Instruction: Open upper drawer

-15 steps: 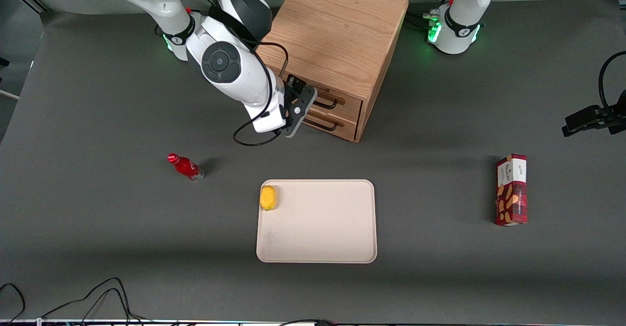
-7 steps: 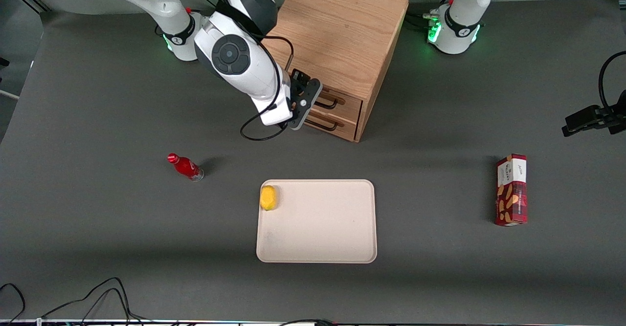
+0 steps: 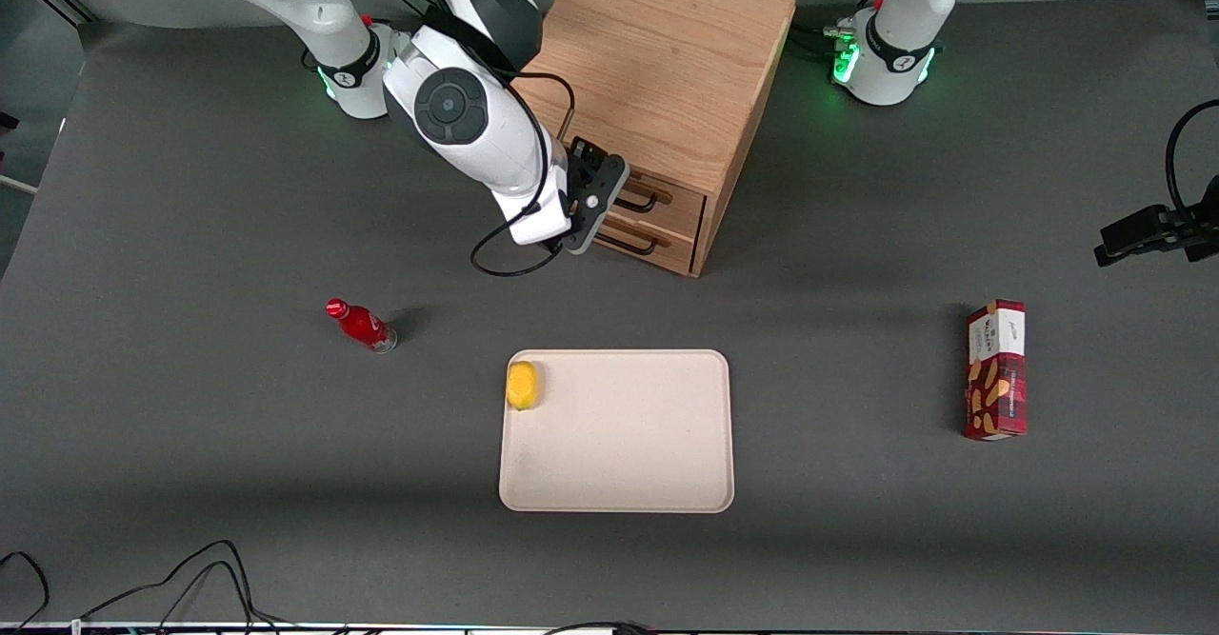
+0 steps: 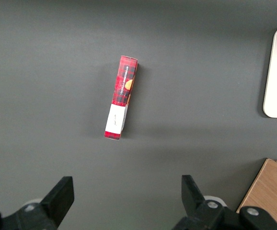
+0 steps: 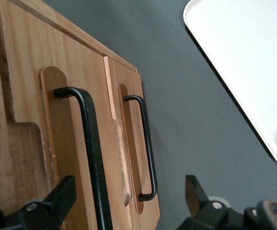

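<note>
Light-oak upper drawer (image 3: 657, 199) w/ black wire handle (image 5: 88, 148) sits shut in the boxy wooden cabinet (image 3: 657, 92), just above the matching lower drawer (image 3: 648, 240), facing the front camera at an angle. You're at the approach/align step: the black two-finger gripper (image 5: 129, 203) hangs just in front of the drawer faces, fingers spread wide, holding nothing. In the right wrist view the upper handle runs between the two fingers, nearer one of them, not yet gripped.

Next move, by my read: ease fwd so the bar seats between the fingers, close, then pull straight out along the drawer's axis. Watch you don't catch the lower handle (image 5: 145, 148), which is close beside.

Around: beige rectangular tray (image 3: 617, 430) w/ a yellow round fruit (image 3: 522, 385) in its corner, nearer the camera than the cabinet; it looks far enough from the drawer front not to block the pull. Small red bottle (image 3: 362, 325) lies on the grey surface (image 3: 190, 426) toward the working arm's end; red snack box (image 3: 996, 368) toward the parked arm's end. Neither is in the way.
</note>
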You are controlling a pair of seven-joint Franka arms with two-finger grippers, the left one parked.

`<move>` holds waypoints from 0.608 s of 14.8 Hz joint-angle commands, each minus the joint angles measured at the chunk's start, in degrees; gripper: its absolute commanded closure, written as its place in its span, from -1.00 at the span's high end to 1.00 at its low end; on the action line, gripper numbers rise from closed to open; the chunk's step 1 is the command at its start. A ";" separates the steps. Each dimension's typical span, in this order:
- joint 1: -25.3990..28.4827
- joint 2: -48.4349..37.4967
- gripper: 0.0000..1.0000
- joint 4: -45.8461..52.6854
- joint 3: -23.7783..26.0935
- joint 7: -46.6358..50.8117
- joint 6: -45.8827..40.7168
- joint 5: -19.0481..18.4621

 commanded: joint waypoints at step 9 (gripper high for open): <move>-0.10 -0.78 1.00 -2.04 -0.46 0.78 1.92 -0.12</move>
